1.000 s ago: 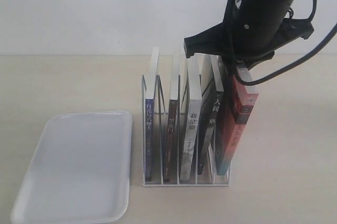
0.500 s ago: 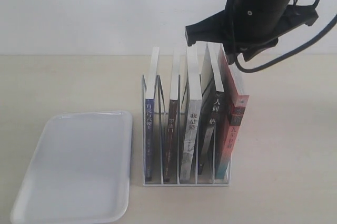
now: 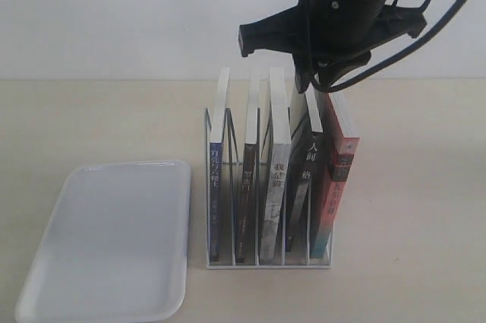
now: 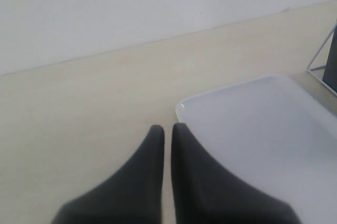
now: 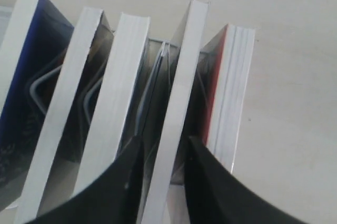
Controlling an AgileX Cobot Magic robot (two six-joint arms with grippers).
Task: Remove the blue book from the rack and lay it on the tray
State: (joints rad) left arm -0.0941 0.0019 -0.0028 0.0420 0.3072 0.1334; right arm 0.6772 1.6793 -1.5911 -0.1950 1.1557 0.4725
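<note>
Over the right half of the rack (image 3: 266, 264), at the upper centre of the exterior frame, your right claw (image 5: 165, 142) hangs with its jaws partly apart, and I see nothing lifted in it. In the right wrist picture its two fingers stand one on each side of the top page edge of the black-spined book (image 3: 305, 178), and I cannot tell if they touch it. The blue book (image 3: 216, 186) is not that one. It stands upright in the leftmost slot of the rack, just beside the tray (image 3: 114, 247) and well apart from the claw. So in the exterior frame the book lies to the left of the claw. Its top edge runs from the front of the rack to the back, parallel to the edge that lies between the fingers, so I judge that you need only a sideways shift and no turning of the wrist. Your left claw (image 4: 167, 126) is closed with nothing in it, held back from the tray, and the rack shows only at the right edge of its picture. The right claw seems to be the nearer one.
</note>
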